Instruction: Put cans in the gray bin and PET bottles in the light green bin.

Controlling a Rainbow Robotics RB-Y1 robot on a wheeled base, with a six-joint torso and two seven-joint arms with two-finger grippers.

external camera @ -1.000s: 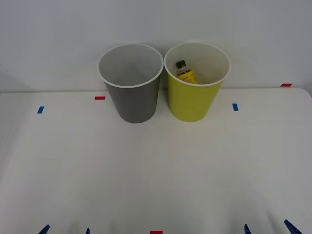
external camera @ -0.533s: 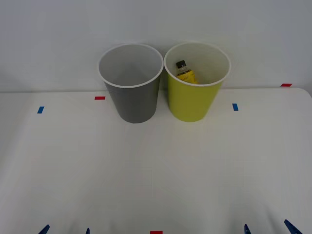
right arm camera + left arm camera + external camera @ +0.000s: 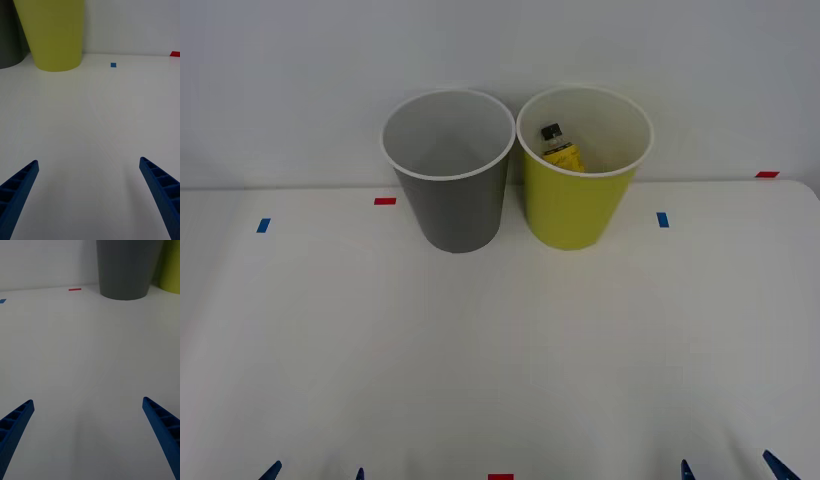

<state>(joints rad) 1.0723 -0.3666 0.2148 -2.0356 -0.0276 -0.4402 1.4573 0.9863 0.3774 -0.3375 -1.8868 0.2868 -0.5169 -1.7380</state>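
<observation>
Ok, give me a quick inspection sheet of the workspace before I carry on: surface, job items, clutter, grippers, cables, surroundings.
Surface: white table, with small red and blue tape marks.
Job's things: gray bin and light green bin upright side by side at the far edge; a bottle with a yellow body and black cap lies inside the green one. No can seen in the gray bin.
Clutter: nothing seen.
Grippers: left gripper and right gripper open, holding nothing, at the near edge.
Cables: nothing seen.
Surroundings: plain pale wall behind the bins.
</observation>
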